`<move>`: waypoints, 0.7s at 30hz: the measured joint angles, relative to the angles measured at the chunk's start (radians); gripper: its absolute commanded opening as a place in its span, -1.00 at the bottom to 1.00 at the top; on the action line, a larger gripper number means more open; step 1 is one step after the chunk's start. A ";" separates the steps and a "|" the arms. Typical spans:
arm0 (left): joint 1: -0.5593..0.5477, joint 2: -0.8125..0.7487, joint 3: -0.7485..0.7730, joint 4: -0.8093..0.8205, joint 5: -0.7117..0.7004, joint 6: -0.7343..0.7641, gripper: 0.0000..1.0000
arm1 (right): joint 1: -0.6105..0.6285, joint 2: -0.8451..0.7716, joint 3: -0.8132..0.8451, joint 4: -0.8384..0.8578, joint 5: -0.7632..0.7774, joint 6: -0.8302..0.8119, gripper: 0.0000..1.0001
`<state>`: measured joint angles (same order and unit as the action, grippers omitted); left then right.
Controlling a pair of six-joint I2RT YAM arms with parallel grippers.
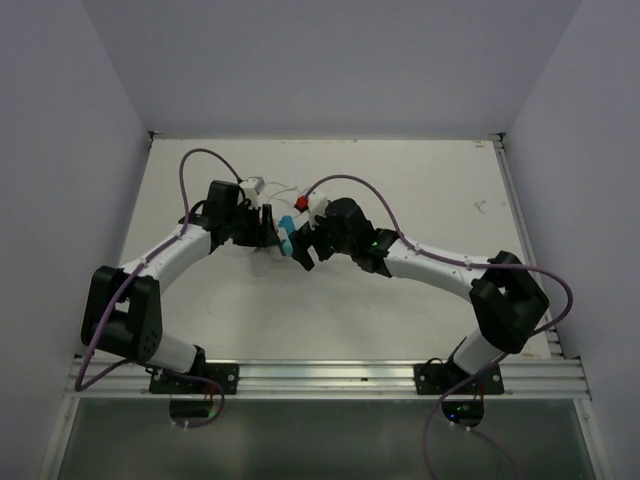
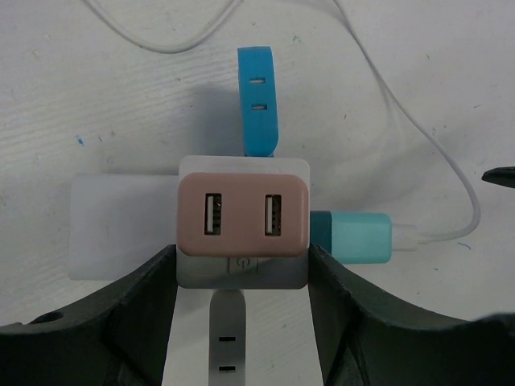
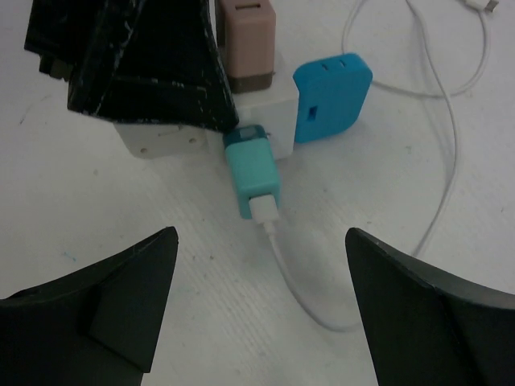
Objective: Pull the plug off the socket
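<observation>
In the left wrist view, a pale white plug sticks out at the left of the frame, from the socket's left side. The socket (image 2: 241,269) sits at the centre, a white cube with a pink face (image 2: 241,215) that carries two USB ports. The left gripper (image 2: 243,251) is closed on it, with its dark fingers (image 2: 153,297) pressed against the cube's left and right sides. A blue plug (image 2: 259,100) sticks out of the cube toward the top of the frame. A white plug (image 2: 228,338) sticks out toward the bottom, between the fingers. At the right of the cube a teal plug (image 2: 362,237) is seated in the side. A thin white cable (image 2: 463,173) runs from its outer end and curves up to the top edge.

In the right wrist view, the teal plug is at the centre, still in the socket. The right gripper (image 3: 259,237) hangs just below it, jaws spread wide and touching nothing. In the top view, both grippers meet at the socket, left of the table's centre.
</observation>
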<state>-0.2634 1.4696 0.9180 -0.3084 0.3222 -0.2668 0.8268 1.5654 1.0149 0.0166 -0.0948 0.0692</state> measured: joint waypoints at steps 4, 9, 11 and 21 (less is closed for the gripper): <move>0.000 0.000 0.000 -0.005 0.017 0.000 -1.00 | 0.016 0.096 0.085 0.031 0.002 -0.023 0.70; 0.000 0.000 0.000 -0.004 0.029 0.000 -1.00 | 0.021 0.175 0.129 0.054 -0.002 -0.033 0.60; -0.001 0.000 0.000 -0.003 0.031 0.000 -1.00 | 0.022 0.194 0.129 0.056 -0.004 -0.034 0.54; -0.024 0.000 -0.029 0.013 0.020 -0.001 -1.00 | 0.023 0.237 0.129 0.078 -0.032 -0.026 -0.02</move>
<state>-0.2874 1.4693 0.8886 -0.2951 0.3424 -0.2676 0.8501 1.8019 1.1439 0.0944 -0.1268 0.0429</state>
